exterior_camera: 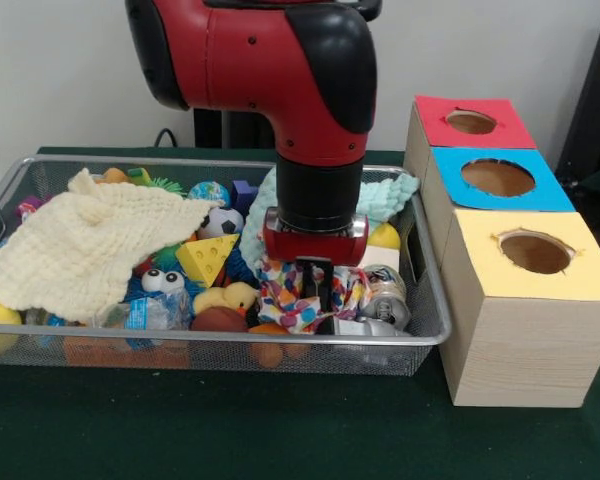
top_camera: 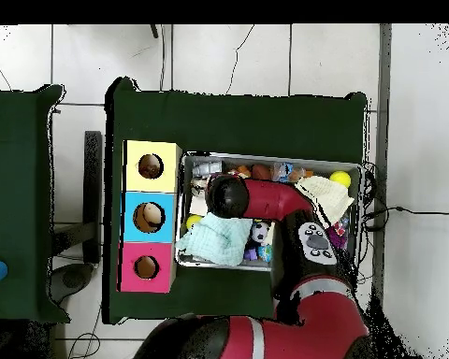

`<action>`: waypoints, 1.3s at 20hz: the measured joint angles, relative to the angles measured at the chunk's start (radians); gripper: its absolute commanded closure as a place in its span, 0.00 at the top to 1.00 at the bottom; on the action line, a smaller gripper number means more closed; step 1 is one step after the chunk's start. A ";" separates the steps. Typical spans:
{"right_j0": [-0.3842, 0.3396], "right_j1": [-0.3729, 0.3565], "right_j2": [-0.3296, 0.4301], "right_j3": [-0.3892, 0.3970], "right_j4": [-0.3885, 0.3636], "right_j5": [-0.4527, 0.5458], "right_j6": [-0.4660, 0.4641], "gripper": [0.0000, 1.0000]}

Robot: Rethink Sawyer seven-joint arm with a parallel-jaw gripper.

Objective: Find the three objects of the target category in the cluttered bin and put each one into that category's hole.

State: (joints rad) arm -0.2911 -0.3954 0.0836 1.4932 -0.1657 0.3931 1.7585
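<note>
The wire mesh bin holds a heap of toys. The cream waffle-knit cloth lies spread over its left part. The mint-green waffle-knit cloth lies at the back right, behind the arm. The white cloth with coloured dots is bunched at the front right. My gripper is down in the bin and shut on the dotted cloth. The yellow-topped box's hole is to the right of the bin, nearest the camera. In the overhead view the arm covers the gripper; the mint cloth, cream cloth and hole show.
The blue-topped box and red-topped box stand behind the yellow one. In the bin are a fuzzy blue toy with eyes, a cheese wedge, a soccer ball, a rubber duck and a metal can.
</note>
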 measured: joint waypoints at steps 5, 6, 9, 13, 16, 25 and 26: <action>0.061 -0.046 -0.034 0.016 0.009 0.028 0.000 0.00; 0.071 -0.056 -0.040 0.020 0.013 0.038 0.000 0.00; 0.126 -0.122 -0.068 0.039 0.041 0.131 0.000 0.00; 0.184 -0.200 -0.095 0.044 0.081 0.269 0.000 0.00; 0.204 -0.237 -0.103 0.044 0.103 0.318 0.000 0.00; 0.206 -0.240 -0.108 0.044 0.149 0.309 0.000 0.00; 0.206 -0.236 -0.108 0.044 0.151 0.306 0.000 0.00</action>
State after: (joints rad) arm -0.0853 -0.6310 -0.0242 1.5375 -0.0145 0.6987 1.7587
